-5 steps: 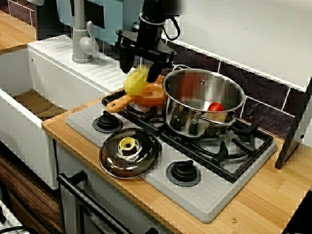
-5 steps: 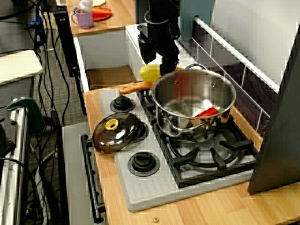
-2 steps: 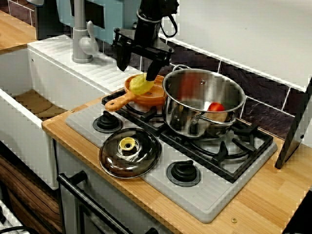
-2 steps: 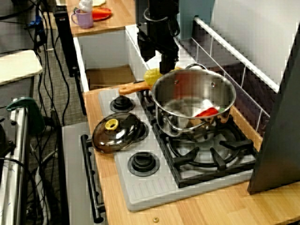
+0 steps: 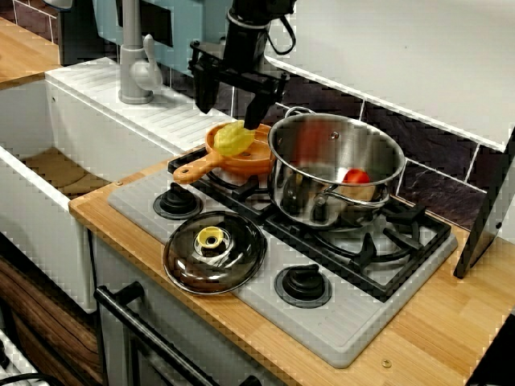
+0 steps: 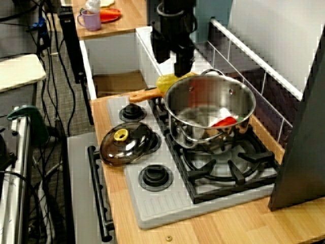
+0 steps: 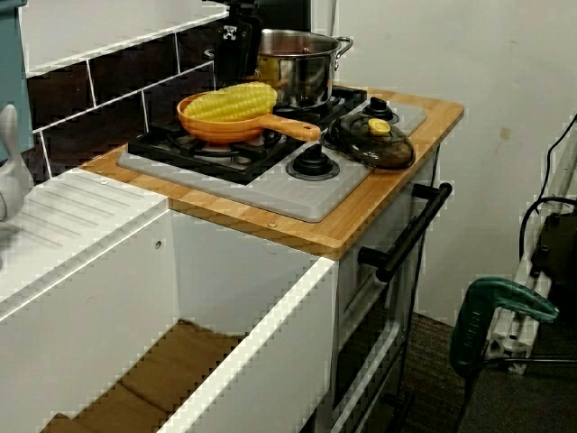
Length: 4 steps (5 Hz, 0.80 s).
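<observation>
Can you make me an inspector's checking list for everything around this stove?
Surface: grey stove set in a wooden counter.
Job's things: yellow corn lies in the orange pan on a back burner.
Clutter: steel pot with a red thing inside; glass lid on the stove's front.
Grippers: gripper open, just above the corn; contact unclear.
Cables: cables hang beside the stove.
Surroundings: white sink, grey tap, green tool.

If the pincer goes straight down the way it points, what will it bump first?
Most likely the yellow corn, which lies in the orange pan right beneath the open pincer, though depth is hard to judge.
</observation>
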Tool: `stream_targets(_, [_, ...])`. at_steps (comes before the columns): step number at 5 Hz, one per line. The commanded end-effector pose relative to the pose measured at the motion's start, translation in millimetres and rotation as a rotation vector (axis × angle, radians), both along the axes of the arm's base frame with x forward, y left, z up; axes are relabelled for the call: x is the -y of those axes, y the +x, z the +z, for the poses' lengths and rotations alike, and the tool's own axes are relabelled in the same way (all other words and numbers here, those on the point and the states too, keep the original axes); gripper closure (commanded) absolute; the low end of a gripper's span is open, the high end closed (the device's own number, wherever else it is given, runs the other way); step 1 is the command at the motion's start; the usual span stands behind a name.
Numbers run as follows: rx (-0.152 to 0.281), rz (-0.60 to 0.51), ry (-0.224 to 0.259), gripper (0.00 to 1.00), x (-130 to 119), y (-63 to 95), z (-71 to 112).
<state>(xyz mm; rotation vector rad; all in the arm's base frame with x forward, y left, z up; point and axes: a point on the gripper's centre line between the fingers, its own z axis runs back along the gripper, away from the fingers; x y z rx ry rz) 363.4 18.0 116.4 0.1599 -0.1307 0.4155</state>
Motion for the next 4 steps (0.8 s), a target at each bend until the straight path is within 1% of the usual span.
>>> stream_targets(1, [0.102, -0.016, -0.048, 0.00, -1.5, 4.1, 43.2])
stream_targets(2, [0.102, -0.081, -0.072, 0.00, 3.4, 6.2, 49.6])
stream_targets(3, [0.060, -0.181, -0.086, 0.00, 4.5, 10.0, 53.8])
stream_targets(4, [0.030, -0.266, -0.072, 0.00, 6.3, 11.2, 51.4])
